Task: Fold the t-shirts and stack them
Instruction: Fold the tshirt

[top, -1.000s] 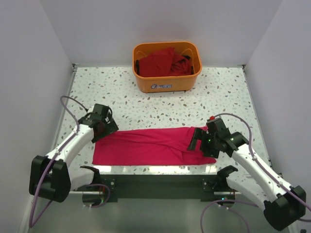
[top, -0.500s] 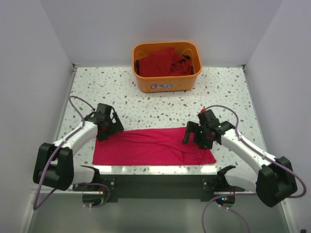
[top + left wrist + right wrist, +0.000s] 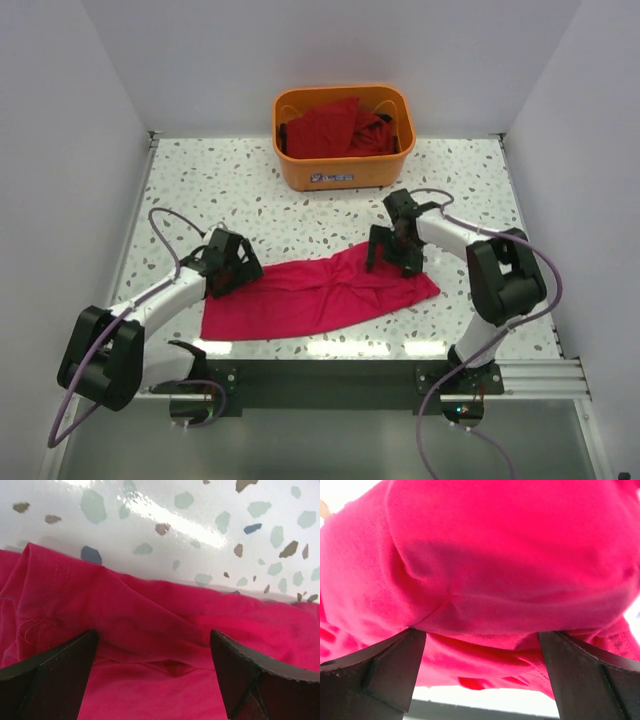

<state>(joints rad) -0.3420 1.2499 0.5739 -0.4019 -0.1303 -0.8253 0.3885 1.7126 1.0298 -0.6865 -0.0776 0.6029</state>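
Right jaws have swung in from the shirt's right end to its far edge, and the crimson t-shirt (image 3: pixel 320 292) has shifted with them: its right half now slants up toward the far side instead of lying straight along the near edge. Left jaws have crept slightly inward along the shirt's left end. Both sets are released, spread wide. On the left jaws, the dark fingers (image 3: pixel 55 675) sit over the shirt's far left corner, with a ridge of cloth and a stitched hem running across the gap, nothing pinched; speckled table (image 3: pixel 200 510) shows just beyond. On the right jaws, the fingers (image 3: pixel 390 670) stand either side of a bulging fold of the same shirt; cloth fills the gap but the tips are not closed on it. Can't tell whether either set presses the cloth down. Shirt lies wrinkled on the table's near half, spanning between both jaws. At far centre, well apart from it, the orange basket (image 3: pixel 300 170) holds darker red t-shirts (image 3: pixel 325 128) in a heap.
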